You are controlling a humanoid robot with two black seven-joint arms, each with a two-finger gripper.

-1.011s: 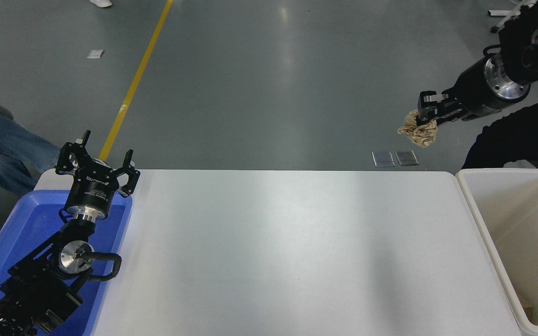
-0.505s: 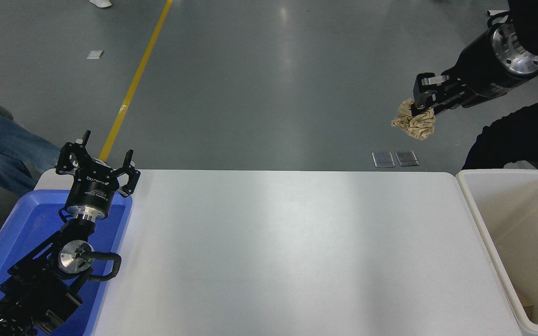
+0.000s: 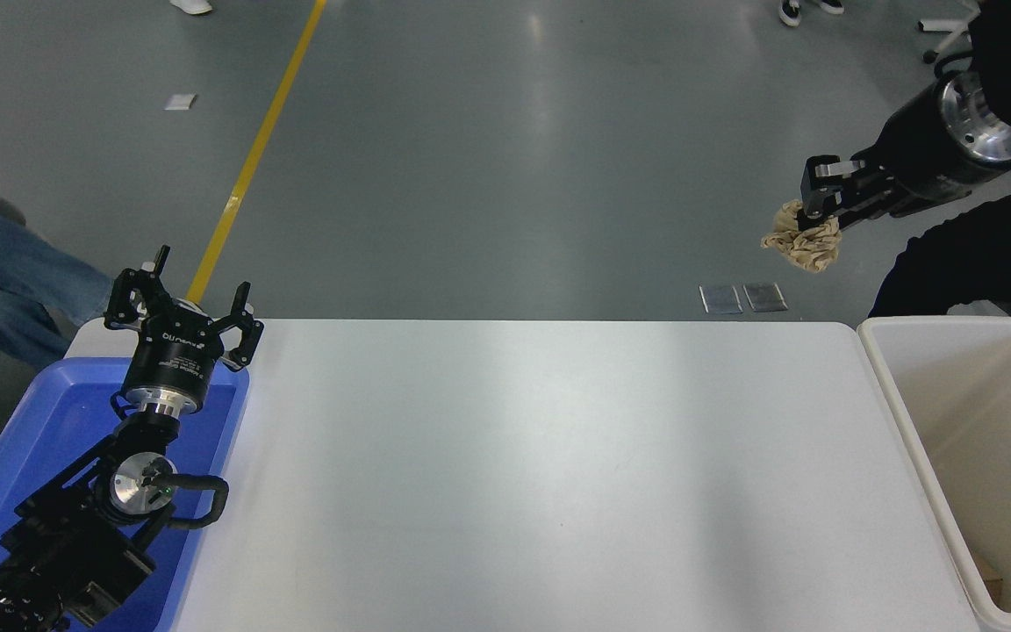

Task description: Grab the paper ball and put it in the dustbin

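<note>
Head view: right end effector (image 3: 820,213) grips the paper ball (image 3: 804,247), which hangs beneath its fingertips.

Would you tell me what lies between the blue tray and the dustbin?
In the head view, only bare white table lies between the blue tray and the dustbin.

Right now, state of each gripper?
Left gripper: open, empty, parked over the blue tray.
Right gripper: fingers shut on the paper ball, held in the air, not over the dustbin.
</note>
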